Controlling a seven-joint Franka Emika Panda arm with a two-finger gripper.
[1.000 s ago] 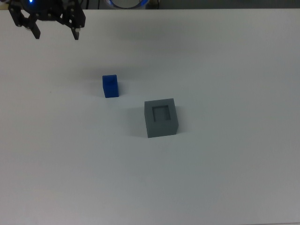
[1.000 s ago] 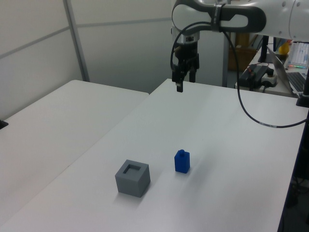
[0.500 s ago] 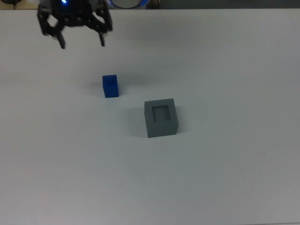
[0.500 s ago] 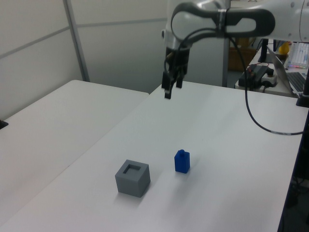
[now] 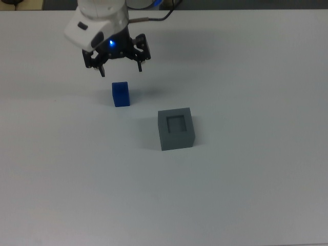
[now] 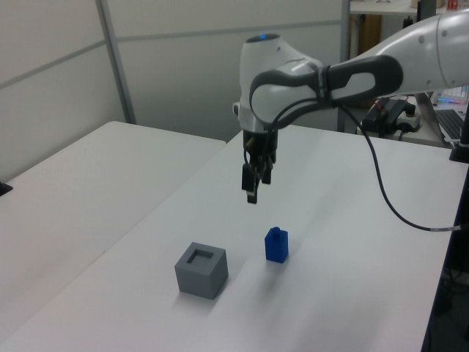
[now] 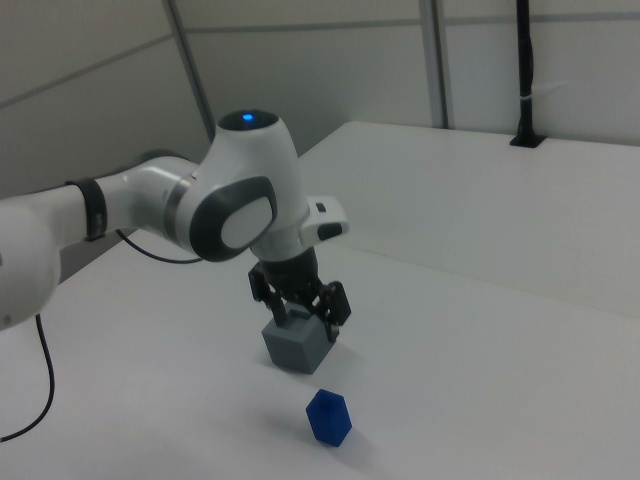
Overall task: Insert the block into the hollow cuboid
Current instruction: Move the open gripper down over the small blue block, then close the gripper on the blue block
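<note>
Our gripper (image 5: 120, 68) hangs open and empty in the top view's upper left, just above the block (image 5: 121, 94), which stands upright at upper centre-left. We judge the approach under way; next we need to descend squarely and close on it. Beside it at centre sits the hollow cuboid (image 5: 176, 128), matte grey, with its square recess facing up.
</note>
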